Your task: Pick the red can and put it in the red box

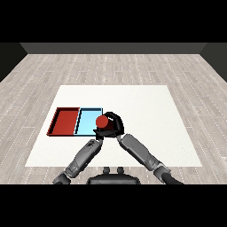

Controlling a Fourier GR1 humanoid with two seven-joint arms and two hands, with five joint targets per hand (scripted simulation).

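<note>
Two hands: black right hand (114,124) curls round the can; black left hand (98,134) sits low beside it, its fingers too hidden to tell.
Can: round red can (102,120), at the light blue tray's right edge.
Trays: shallow rectangular light blue tray (86,120) touching red tray (64,121).
Counter: flat white counter (146,111).
Floor: pale grey wood planks (115,66).

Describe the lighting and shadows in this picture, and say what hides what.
Head view: light is even and flat, no glare on the white table; the trays cast no clear shadows. The right robot hand curls round the red can, covering its lower part, over the light blue tray; the left robot hand is partly hidden.
</note>
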